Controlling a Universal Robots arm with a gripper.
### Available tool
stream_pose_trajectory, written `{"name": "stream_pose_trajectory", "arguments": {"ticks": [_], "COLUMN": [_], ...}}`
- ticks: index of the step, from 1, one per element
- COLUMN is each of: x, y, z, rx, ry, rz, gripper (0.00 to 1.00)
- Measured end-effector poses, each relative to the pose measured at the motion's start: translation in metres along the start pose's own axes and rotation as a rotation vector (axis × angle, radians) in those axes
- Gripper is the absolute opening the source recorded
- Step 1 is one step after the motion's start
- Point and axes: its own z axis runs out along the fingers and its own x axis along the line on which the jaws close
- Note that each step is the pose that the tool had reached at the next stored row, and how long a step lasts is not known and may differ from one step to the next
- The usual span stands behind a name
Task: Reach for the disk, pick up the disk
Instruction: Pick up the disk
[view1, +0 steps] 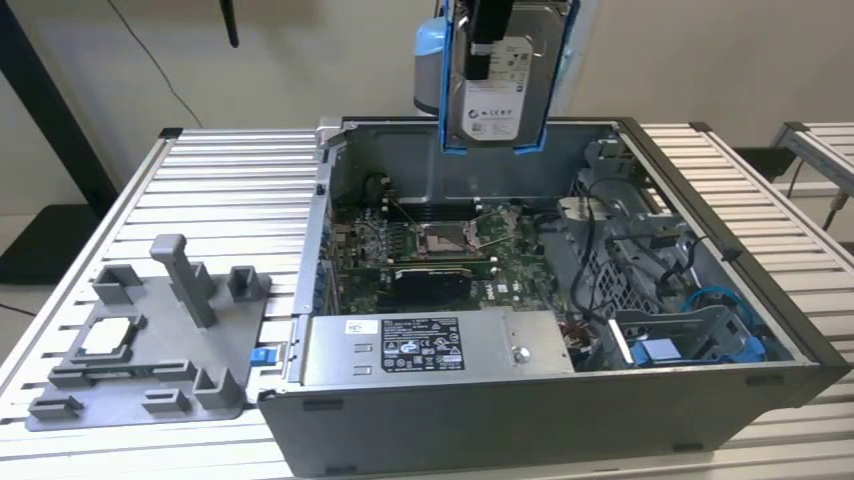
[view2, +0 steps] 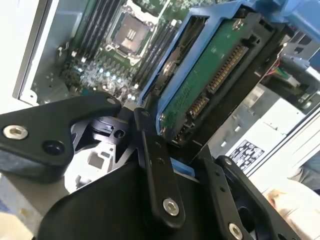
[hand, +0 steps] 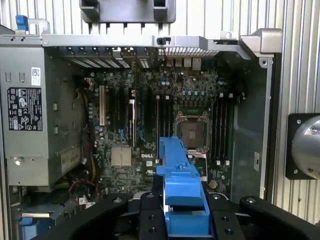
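Aloft: fingers (view1: 487, 30) clamped on disk (view1: 501, 100), above open computer case (view1: 534, 420); slatted metal table (view1: 214, 190), pale wall (view1: 320, 60) behind.

An open computer case (view1: 534, 420) sits on a slatted table (view1: 214, 190), beside a grey fixture (view1: 160, 335).

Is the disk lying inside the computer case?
No: in the exterior view the disk hangs upright in the gripper, above the open case.

Pincer (view1: 486, 48) aloft, pointing down, tightly clamped.
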Motion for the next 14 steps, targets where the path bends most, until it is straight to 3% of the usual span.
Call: {"name": "stream_pose_trajectory", "arguments": {"ticks": [14], "x": [-0.0010], "y": [-0.0477], "z": [0.0010], "rx": [-0.0001], "ry": [0.0000], "rz": [0.000], "gripper": [0.00]}}
